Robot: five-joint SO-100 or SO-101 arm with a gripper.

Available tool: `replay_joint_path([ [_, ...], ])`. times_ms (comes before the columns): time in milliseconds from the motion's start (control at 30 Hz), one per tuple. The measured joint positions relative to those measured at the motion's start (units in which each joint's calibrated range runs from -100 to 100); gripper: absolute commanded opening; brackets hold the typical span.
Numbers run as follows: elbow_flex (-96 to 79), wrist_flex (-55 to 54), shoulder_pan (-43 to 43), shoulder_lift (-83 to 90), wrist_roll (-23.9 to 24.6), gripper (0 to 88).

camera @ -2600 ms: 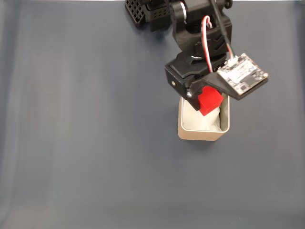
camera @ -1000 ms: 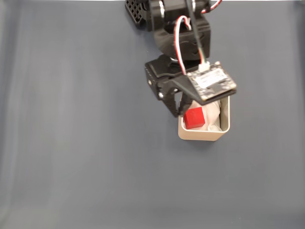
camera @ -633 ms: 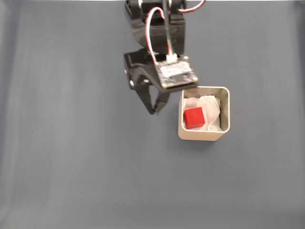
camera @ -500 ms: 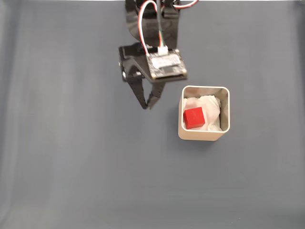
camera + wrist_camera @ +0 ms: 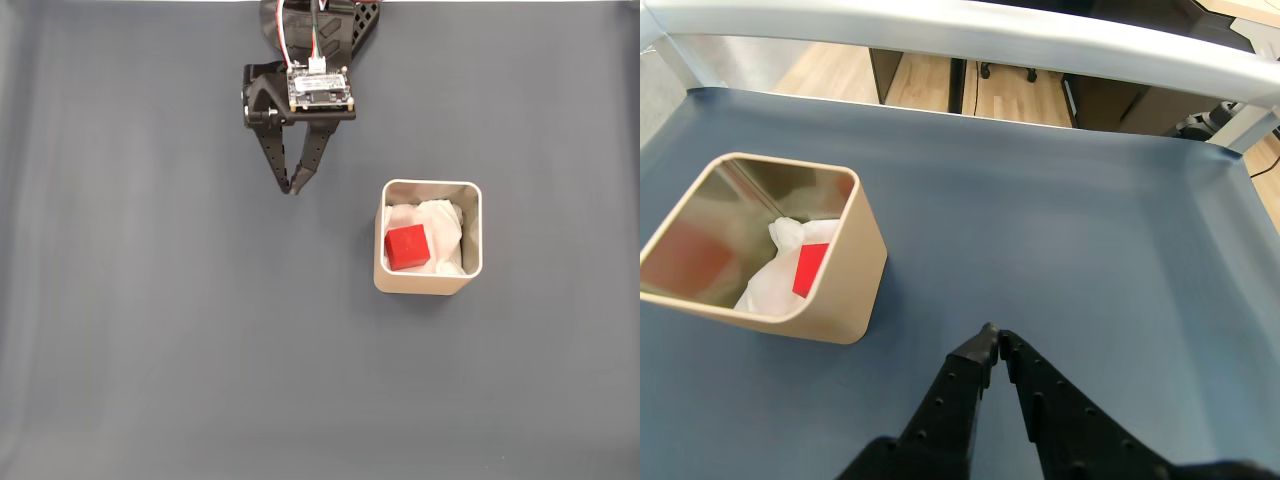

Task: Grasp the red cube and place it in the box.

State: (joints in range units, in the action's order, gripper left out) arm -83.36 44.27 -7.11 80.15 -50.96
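The red cube [image 5: 407, 247] lay inside the box [image 5: 428, 283], resting on crumpled white paper [image 5: 440, 228] toward the left half of the container as the fixed view showed it, with the paper bunched up along the right and far sides. The box stood on a dark blue-grey mat [image 5: 180, 340], right of centre in that view. The gripper [image 5: 292, 187] hung over bare mat up and to the left of the box, well apart from it, its two black fingers brought together so that the tips met in a point, holding nothing. A small circuit board [image 5: 319, 91] with red and white wires [image 5: 287, 30] sat on top of the arm near the upper edge of the fixed view. From the wrist view, the gripper [image 5: 991, 337] rose from the bottom edge, its tapered fingers [image 5: 950, 400] touching at the tips above the mat [image 5: 1110, 250], while the box [image 5: 850, 290] stood to the left, tilted in the frame by the camera's angle. A sliver of the red cube [image 5: 812, 268] showed beside the white paper [image 5: 775, 270] within its walls, and a faint red reflection appeared on the shiny inner wall. Beyond the mat ran a pale metal rail [image 5: 970, 30], with wooden flooring [image 5: 920, 80] behind it.
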Motion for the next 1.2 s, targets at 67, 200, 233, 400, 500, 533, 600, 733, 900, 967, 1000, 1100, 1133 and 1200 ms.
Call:
replay_joint_path([
  [67,-3.4,0.0,0.0,3.2,0.3,0.3],
  [200,-8.7,0.0,0.0,8.3,0.3,0.3],
  [233,-10.2,0.0,0.0,9.6,0.3,0.3],
  [400,-15.3,0.0,0.1,14.2,0.5,0.3],
  [500,-15.9,3.4,1.0,15.4,0.7,0.3],
  [533,-16.0,4.9,1.6,15.8,0.9,0.3],
  [600,-16.0,8.1,3.0,16.3,1.5,0.3],
  [733,-16.0,14.5,3.7,17.3,2.7,0.3],
  [900,-16.0,22.5,4.2,18.0,3.7,0.7],
  [967,-16.0,25.3,4.3,18.0,3.6,0.7],
  [1000,-16.0,26.5,4.4,18.0,3.6,0.7],
  [1100,-16.1,29.2,5.1,18.0,4.0,0.7],
  [1133,-16.1,30.0,5.1,18.0,3.9,0.7],
  [1200,-16.1,30.6,5.2,18.0,4.0,0.8],
])
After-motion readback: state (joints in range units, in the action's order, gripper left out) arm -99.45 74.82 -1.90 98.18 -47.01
